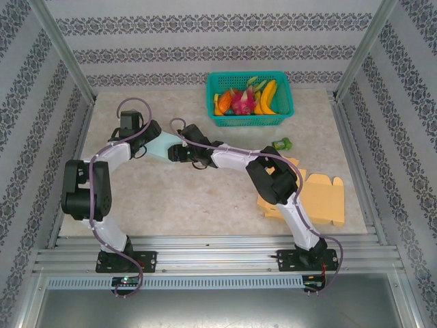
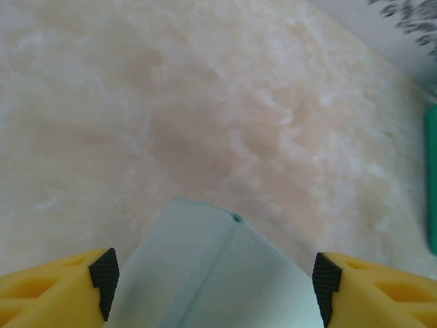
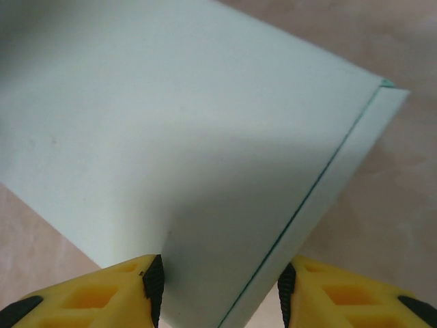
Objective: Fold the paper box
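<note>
Your left gripper: jaws wide, straddling the paper box, contact with it unclear | your right gripper: part open, straddling the box's opposite end | box: pale green, on the table, toward its far-left corner | orange box blanks by the right edge

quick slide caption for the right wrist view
Right pincer straddling a flat pale green paper box, one flap folded along its edge, above the marbled table.
</note>
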`<state>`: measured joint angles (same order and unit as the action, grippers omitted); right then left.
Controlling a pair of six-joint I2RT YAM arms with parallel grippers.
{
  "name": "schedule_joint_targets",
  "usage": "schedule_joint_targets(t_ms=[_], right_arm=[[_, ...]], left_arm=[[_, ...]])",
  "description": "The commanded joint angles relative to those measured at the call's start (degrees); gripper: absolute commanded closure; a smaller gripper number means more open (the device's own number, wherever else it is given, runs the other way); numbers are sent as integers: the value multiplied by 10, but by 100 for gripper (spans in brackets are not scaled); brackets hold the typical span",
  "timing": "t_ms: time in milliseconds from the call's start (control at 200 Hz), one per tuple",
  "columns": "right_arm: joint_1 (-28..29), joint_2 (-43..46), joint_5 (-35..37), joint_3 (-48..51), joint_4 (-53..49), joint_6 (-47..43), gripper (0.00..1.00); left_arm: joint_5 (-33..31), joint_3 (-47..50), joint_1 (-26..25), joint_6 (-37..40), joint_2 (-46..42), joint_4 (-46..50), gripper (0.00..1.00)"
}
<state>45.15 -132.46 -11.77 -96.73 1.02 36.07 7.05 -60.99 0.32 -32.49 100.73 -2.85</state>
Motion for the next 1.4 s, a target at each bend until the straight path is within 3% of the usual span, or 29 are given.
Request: schedule_joint_targets(t_ms=[0, 210, 375, 580, 744, 844, 954, 1134, 1264, 1394], right_arm=[[13, 2, -30, -43, 52, -17, 51], [-8, 14, -31, -26, 28, -38, 47], [-18, 60, -19, 28, 23, -55, 45], [-21, 165, 29, 108, -37, -105, 43], [-18, 297, 110, 173, -135, -176, 43], [-19, 367, 181, 191, -223, -215, 43], [-22, 426, 267, 195, -310, -281, 44], [-15, 513, 324, 223, -402, -525, 40], [-17, 549, 350, 268, -497, -645, 26], [-30, 561, 304, 299, -595, -713, 25]], left_arm=[[58, 12, 2, -4, 34, -13, 24], [41, 53, 25, -26, 31, -49, 21], [30, 47, 33, -19, 8, -23, 16], [10, 42, 36, 21, -99, 46, 7], [7, 98, 29, 17, -227, 61, 8], [-18, 130, -9, 17, -317, 80, 9], [-80, 132, -91, 28, -403, 159, 10], [-128, 186, -225, -19, -545, 286, 11], [-54, 244, -251, -23, -630, 339, 11], [-52, 294, -261, -20, -712, 371, 11]])
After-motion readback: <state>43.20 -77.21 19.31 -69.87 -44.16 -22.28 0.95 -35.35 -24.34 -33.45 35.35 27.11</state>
